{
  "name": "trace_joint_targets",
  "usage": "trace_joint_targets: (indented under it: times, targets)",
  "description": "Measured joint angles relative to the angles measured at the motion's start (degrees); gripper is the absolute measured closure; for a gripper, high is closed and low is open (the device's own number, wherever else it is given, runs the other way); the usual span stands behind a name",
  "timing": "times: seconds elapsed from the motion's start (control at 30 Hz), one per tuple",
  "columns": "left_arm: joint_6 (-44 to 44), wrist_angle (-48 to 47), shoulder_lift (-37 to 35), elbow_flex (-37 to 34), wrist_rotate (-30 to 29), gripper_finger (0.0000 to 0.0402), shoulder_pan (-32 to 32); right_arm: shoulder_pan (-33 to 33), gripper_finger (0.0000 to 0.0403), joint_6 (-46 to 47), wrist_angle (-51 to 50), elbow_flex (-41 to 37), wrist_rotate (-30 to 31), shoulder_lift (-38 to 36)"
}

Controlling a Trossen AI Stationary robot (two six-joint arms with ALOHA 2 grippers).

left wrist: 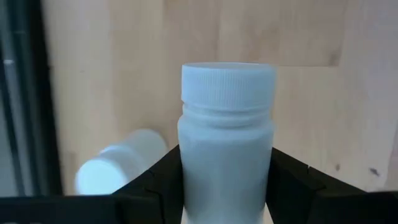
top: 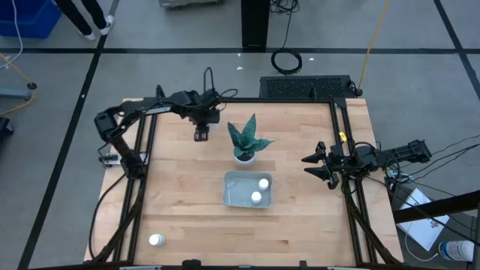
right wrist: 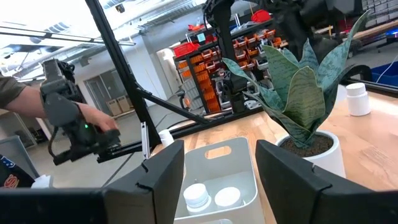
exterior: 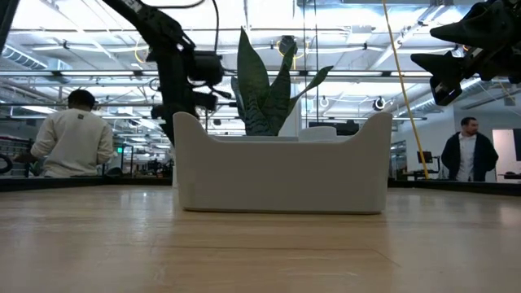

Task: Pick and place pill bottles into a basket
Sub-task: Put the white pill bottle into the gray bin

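Note:
My left gripper (top: 201,135) is at the table's far left, left of the plant, and is shut on a white pill bottle (left wrist: 227,124). A second bottle (left wrist: 112,168) is on the table just beside it. The pale tray (top: 247,189) sits mid-table with two bottles (top: 263,182) (top: 256,197) standing in it. Another bottle (top: 156,240) stands near the front left corner. My right gripper (top: 315,166) is open and empty at the table's right edge, fingers pointing toward the tray (right wrist: 217,168). My left gripper pinches the bottle's body (left wrist: 199,168) between its two fingers (left wrist: 161,180), one on each side, below the neck. The capped end (left wrist: 229,84) sticks out beyond the fingertips. The bare table shows behind the bottle. In the low view the gripper (exterior: 195,81) is well above the table.
A small white pot with a spiky green plant (top: 244,150) stands just beyond the tray, between the two grippers. Dark rails (top: 142,172) run along the table's left and right sides. People show in the room beyond the table (exterior: 73,134).

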Motion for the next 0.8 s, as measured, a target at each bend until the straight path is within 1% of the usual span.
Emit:
trace_joint_targets:
  times: [0.1, 0.2, 0.37, 0.47, 0.57, 0.63, 0.73, 0.8]
  targets:
    - [-3.23, -0.88, -3.45, 0.00, -1.04, 0.0220, -0.04, 0.00, 0.0209, 0.00, -0.02, -0.02, 0.00, 0.00]
    - [-9.12, -1.30, -7.09, 0.02, -0.67, 0.0216, -0.04, 0.00, 0.0210, 0.00, -0.02, -0.01, 0.00, 0.00]
    - [-20.00, -1.33, -13.81, 0.02, 2.21, 0.0215, -0.73, 0.02, 0.0209, -0.41, -0.02, 0.00, 0.00, 0.00]
    - [-26.58, -1.25, -17.87, 0.02, 3.96, 0.0214, -1.43, 0.00, 0.0207, -7.49, 0.00, -0.02, 0.07, 0.00]
    - [-33.45, -0.22, -21.72, 0.04, 7.52, 0.0214, -2.09, 0.00, 0.0207, -13.15, -0.01, -0.02, 0.04, 0.00]
    - [-37.90, 1.16, -23.99, 0.04, 10.61, 0.0214, -2.71, 0.00, 0.0207, -15.35, -0.01, -0.02, 0.26, 0.00]
    - [-43.88, 4.81, -27.04, 0.09, 14.06, 0.0214, -4.34, 0.02, 0.0207, -19.82, 0.41, -0.02, 3.45, 0.02]
    - [-46.85, 7.05, -28.73, 0.11, 15.81, 0.0214, -5.55, -0.02, 0.0207, -20.36, 2.64, -0.02, 5.04, 0.04]
